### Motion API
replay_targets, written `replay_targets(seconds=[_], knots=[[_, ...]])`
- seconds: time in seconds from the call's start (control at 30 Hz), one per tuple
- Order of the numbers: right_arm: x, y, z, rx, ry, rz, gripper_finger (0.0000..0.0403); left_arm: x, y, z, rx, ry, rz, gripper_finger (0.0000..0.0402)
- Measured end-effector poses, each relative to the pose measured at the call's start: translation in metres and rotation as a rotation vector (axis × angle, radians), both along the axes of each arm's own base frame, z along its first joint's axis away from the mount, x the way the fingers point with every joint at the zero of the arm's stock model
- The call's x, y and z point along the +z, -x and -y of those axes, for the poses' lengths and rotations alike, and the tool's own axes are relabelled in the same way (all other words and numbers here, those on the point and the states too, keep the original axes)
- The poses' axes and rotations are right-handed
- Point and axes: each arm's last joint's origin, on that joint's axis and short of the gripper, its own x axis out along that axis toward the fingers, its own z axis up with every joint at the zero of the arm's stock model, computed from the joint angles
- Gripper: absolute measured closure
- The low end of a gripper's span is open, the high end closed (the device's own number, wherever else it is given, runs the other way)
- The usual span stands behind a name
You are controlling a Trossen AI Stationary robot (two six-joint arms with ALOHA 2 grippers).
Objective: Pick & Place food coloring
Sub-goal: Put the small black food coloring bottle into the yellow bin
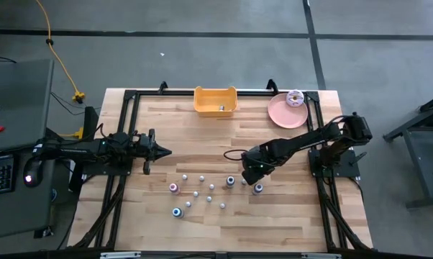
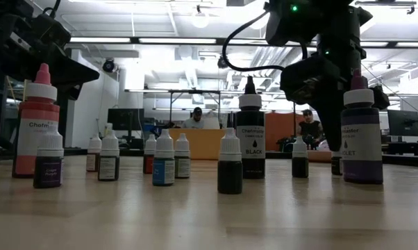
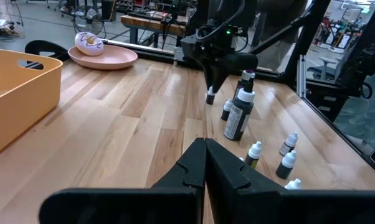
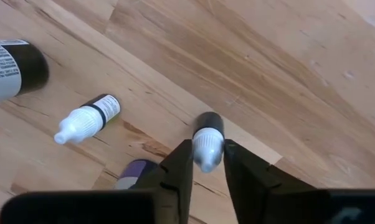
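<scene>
Several small food coloring bottles [image 1: 202, 191] with whitish caps stand scattered on the wooden table's near middle. My right gripper [image 4: 207, 157] points down over the right end of this group, shut on one tiny dark bottle [image 4: 207, 127]. Beside it stand another small bottle [image 4: 88, 118], a larger black one [image 3: 239, 112] and a violet one [image 2: 360, 135]. My left gripper [image 3: 205, 152] waits shut at the table's left side, pointing level toward the bottles and holding nothing. My right gripper pinches the tiny bottle's whitish cap [image 4: 206, 146] between its two fingers, one on each side. The fingers come from above, pointing down. The bottle stays upright with its base on the table [image 3: 209, 98].
A yellow bin [image 1: 215, 101] stands at the far edge, with a pink plate [image 1: 277, 115] holding a donut to its right. A black frame rail [image 1: 130, 137] borders the table. Bare wood lies between the bottles and the bin.
</scene>
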Motion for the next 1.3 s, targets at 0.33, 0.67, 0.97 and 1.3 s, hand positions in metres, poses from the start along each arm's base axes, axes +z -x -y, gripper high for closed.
replay_targets(seconds=[0.33,0.67,0.97,1.3], knots=[[0.001,-0.001,0.000,0.021,-0.008,0.007,0.0352,0.000,0.000,0.000,0.000,0.000,0.000,0.0401],[0.016,-0.006,0.004,0.053,-0.009,0.023,0.0362,0.000,0.000,0.000,0.000,0.000,0.000,0.0401],[0.059,-0.016,0.018,0.085,0.077,0.024,0.0358,0.000,0.000,0.000,0.000,0.000,0.000,0.0401],[0.132,-0.036,0.059,0.106,0.249,0.195,0.0356,0.000,0.000,0.000,0.000,0.000,0.000,0.0401]])
